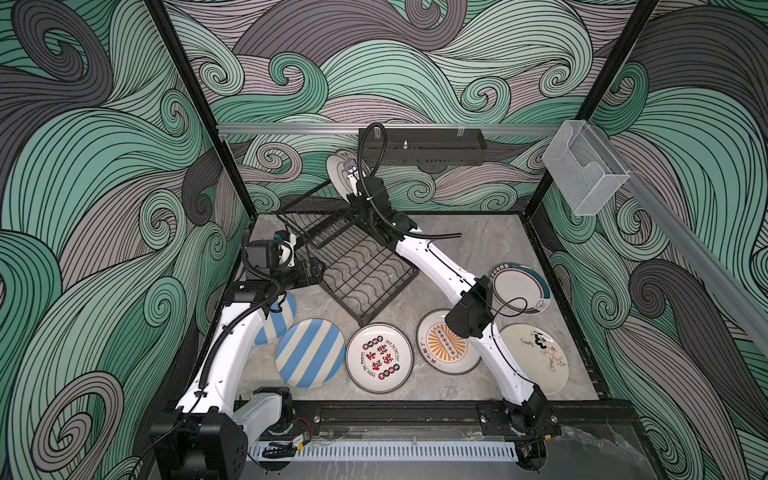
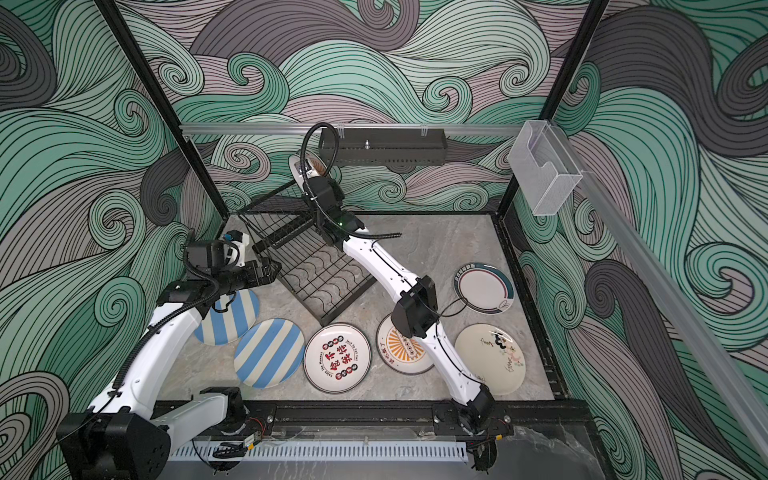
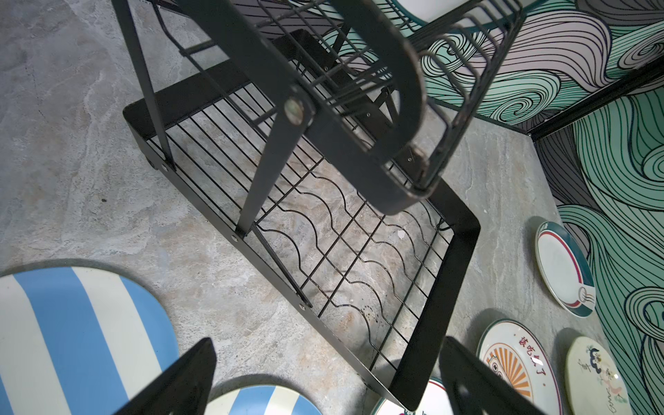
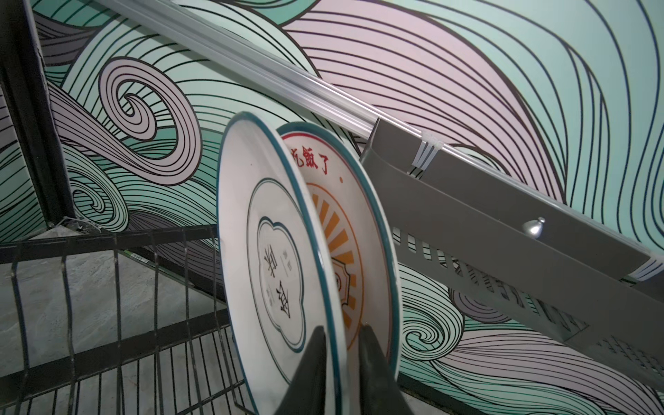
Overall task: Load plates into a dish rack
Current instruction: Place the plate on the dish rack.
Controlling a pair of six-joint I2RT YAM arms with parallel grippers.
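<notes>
The black dish rack (image 1: pixel 365 270) stands at the back left of the floor. In its raised slotted shelf (image 4: pixel 107 287) two plates stand upright: a teal-rimmed white plate (image 4: pixel 273 251) and, behind it, a sunburst plate (image 4: pixel 345 222). My right gripper (image 4: pixel 341 328) straddles the white plate's rim, slightly open, with a gap on the far side. In both top views it sits high over the shelf (image 1: pixel 351 172). My left gripper (image 3: pixel 328 343) is open and empty above the rack's near corner. Several plates lie flat: striped (image 1: pixel 310 353), red-and-black lettered (image 1: pixel 379 357), sunburst (image 1: pixel 446 343), cream (image 1: pixel 536 359).
A second striped plate (image 1: pixel 276 320) lies partly under my left arm, and a teal-rimmed plate (image 1: pixel 521 286) lies at the right. A black perforated tray (image 1: pixel 424 145) hangs on the back rail. A silver-grey mesh box (image 1: pixel 584 170) hangs on the right rail.
</notes>
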